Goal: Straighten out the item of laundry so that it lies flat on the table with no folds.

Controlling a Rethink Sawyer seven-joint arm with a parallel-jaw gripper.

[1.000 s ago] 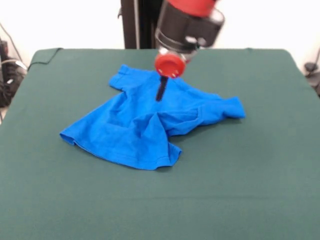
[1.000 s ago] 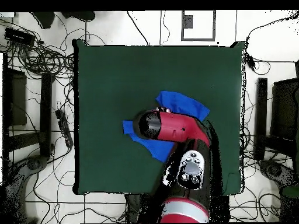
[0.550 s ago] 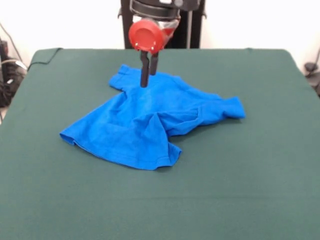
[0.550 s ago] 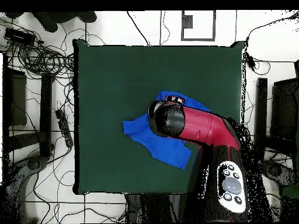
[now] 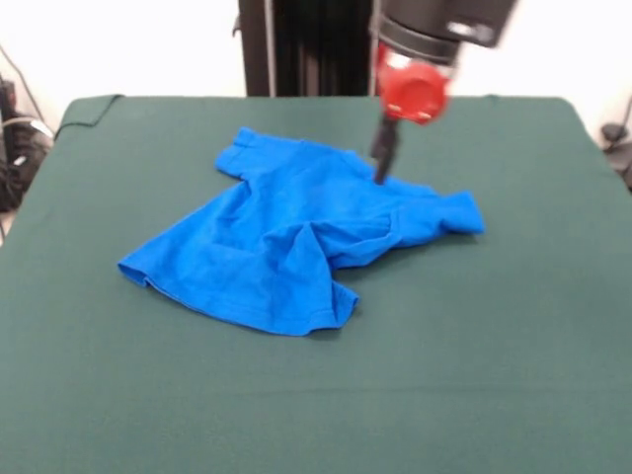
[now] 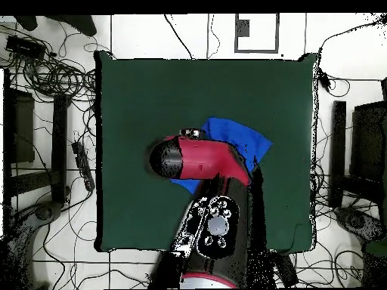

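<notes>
A bright royal-blue short-sleeved T-shirt (image 5: pixel 296 237) of soft plain fabric lies crumpled near the middle of the large table (image 5: pixel 494 375) with its dark green felt-like top, one sleeve reaching toward the right of the front view and a broad flap doubled over at the near hem. The red and black robot arm (image 6: pixel 200 158) hangs over the garment's far right part, its dark gripper (image 5: pixel 381 163) pointing down just above the cloth beside that right-hand sleeve; the pincer is open, though its tips blur into a single dark bar, and nothing appears to be caught in it. From overhead the arm hides most of the shirt, leaving a broad blue part at the upper right and a small patch at the lower left showing. The job looks to be at the stage of choosing a grasp point, with the flattening itself barely begun: folds and ridges run across the whole body of the shirt. The next move likely calls for a clean pinch on an edge or sleeve and a pull outward, away from the bunched centre.
</notes>
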